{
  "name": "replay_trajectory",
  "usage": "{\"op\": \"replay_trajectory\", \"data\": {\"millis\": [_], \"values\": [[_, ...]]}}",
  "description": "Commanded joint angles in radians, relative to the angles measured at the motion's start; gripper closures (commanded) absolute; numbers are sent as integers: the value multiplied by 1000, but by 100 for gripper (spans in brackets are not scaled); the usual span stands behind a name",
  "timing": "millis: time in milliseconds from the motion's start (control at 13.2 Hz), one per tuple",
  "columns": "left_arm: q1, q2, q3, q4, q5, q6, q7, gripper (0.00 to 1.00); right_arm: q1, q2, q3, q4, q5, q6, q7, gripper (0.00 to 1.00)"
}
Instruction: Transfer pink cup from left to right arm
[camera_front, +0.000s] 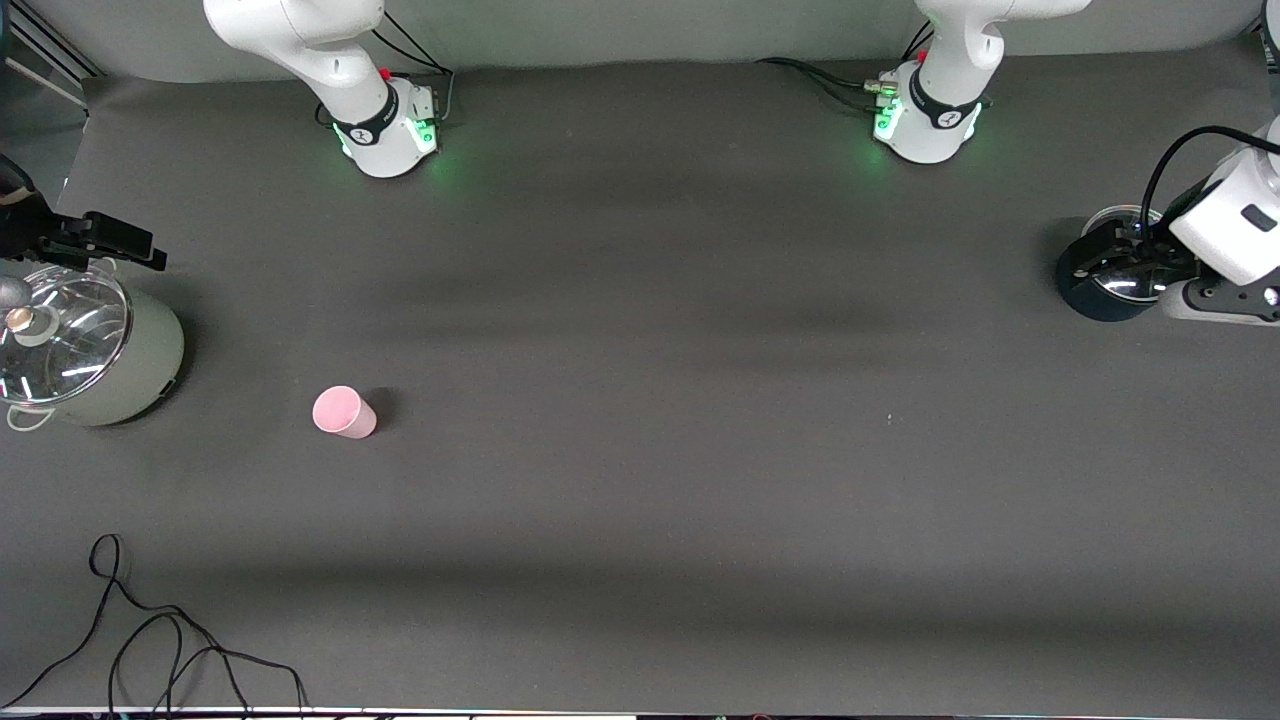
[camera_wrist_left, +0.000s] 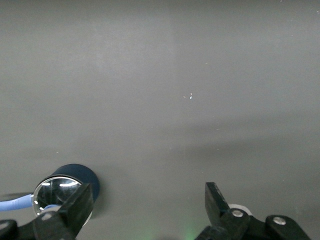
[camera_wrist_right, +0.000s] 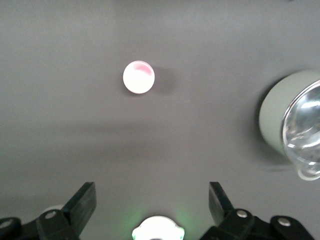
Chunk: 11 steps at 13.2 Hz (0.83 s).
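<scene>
Pink plastic marks the cup (camera_front: 344, 412), a small smooth tumbler standing alone on the table (camera_front: 640, 500), toward the right arm's end and nearer the front camera than either base. Neither arm holds it. Standing there fits two readings: set down after a hand-over, or waiting for one. Its round, slightly tapered wall would suit a pinch across the rim.

Beside it, at that end's edge, sits a pale green pot (camera_front: 120, 365) with a shiny glass lid (camera_front: 60, 335). The right gripper (camera_front: 105, 240) hangs above bare table beside the pot, fingers spread and released, gripping nothing.

At the table's left-arm end stands a dark blue cylinder with a mirrored top (camera_front: 1105, 285). The left gripper (camera_front: 1150, 270) hovers over bare table to one side of it, fingers parted too, clasping nothing.

Matte dark grey covers the table.
</scene>
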<state>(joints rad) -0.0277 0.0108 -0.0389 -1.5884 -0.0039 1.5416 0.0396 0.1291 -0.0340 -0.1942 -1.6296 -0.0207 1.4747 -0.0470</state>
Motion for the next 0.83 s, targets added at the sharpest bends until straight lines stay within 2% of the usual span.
{"op": "replay_trajectory", "data": {"millis": [0, 757], "values": [[25, -14, -16, -7, -21, -3, 14, 0, -8, 95, 39, 135, -33, 16, 15, 0], [31, -2, -16, -7, -19, 12, -12, 0, 21, 109, 39, 134, -27, 30, 15, 0]]}}
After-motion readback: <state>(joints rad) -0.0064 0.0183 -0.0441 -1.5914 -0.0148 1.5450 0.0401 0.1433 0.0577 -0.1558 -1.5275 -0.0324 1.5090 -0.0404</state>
